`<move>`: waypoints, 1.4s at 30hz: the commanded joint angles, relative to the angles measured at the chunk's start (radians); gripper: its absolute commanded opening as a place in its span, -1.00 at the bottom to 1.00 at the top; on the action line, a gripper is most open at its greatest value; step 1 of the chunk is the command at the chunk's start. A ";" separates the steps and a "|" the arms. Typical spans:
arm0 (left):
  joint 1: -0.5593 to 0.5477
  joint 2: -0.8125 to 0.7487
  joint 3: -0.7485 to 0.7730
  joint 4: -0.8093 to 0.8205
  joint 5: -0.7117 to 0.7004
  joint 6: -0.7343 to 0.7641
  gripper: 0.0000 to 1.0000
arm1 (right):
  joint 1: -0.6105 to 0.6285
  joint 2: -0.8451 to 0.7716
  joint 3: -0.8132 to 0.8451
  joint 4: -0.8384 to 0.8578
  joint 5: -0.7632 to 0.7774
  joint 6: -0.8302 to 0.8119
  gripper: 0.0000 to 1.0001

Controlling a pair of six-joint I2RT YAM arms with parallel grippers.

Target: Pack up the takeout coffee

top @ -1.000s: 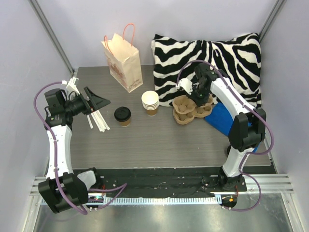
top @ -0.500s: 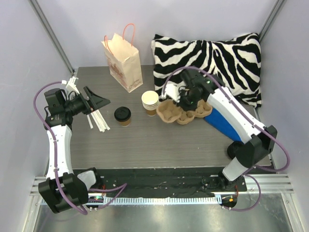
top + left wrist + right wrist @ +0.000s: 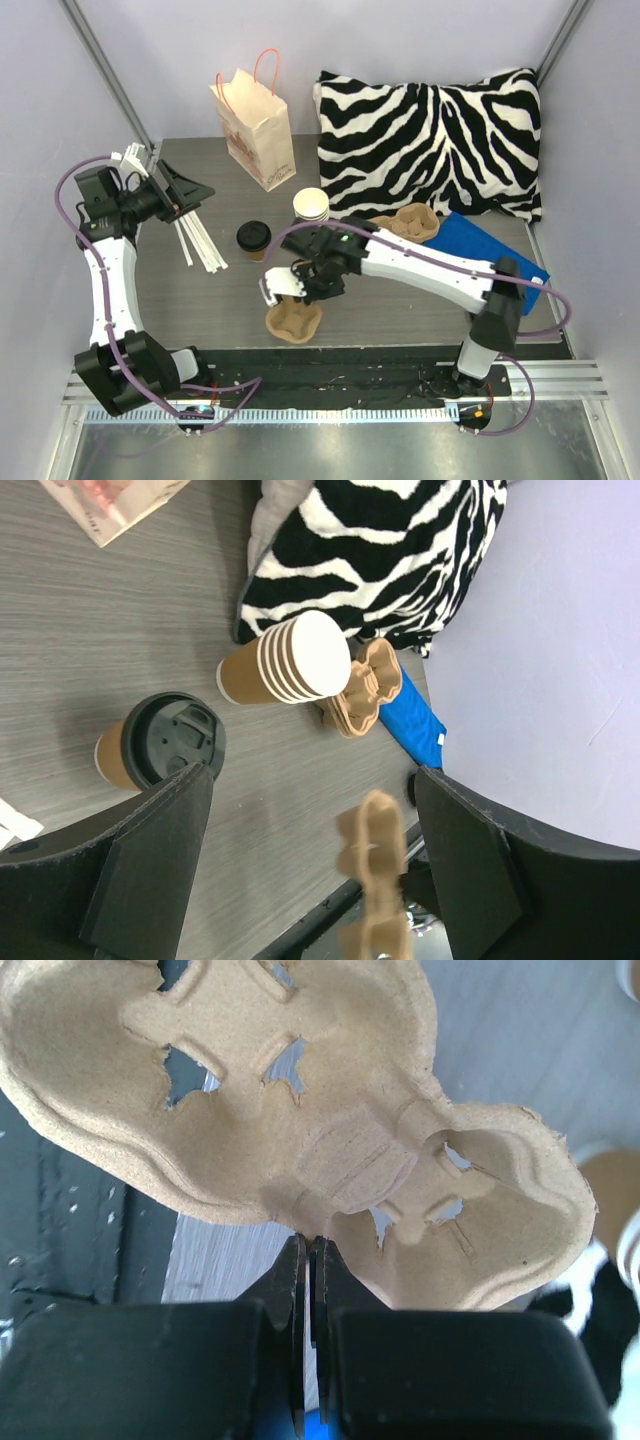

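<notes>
Brown paper with a black lid: the takeout coffee point(image 3: 254, 240) stands upright on the bench point(image 3: 200, 300), long axis vertical, lid up, just left of the cup stack point(image 3: 311, 208). Left jaws stand wide open and hold nothing — right jaws are pressed shut on the edge of a pulp carrier point(image 3: 293, 318), which is blurred in the left wrist view.

Paper takeout coffee point(image 3: 160, 742), rough pulp carrier point(image 3: 330, 1160)

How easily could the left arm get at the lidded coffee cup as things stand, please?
Probably yes. The left hand is open and faces the coffee cup, with nothing standing between them; the white straws lie flat aside, and the cup carrier in the right hand is well clear.
</notes>
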 commanded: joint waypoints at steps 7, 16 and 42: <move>0.050 0.010 0.017 -0.099 0.076 0.088 0.75 | 0.044 0.297 0.117 0.138 0.035 -0.106 -0.97; 0.051 -0.020 -0.022 -0.109 0.087 0.094 0.75 | 0.044 0.430 0.214 0.155 0.070 -0.182 -0.98; -0.315 0.163 0.268 0.330 -0.775 -0.146 0.99 | -0.409 0.061 0.398 0.202 0.076 0.387 0.53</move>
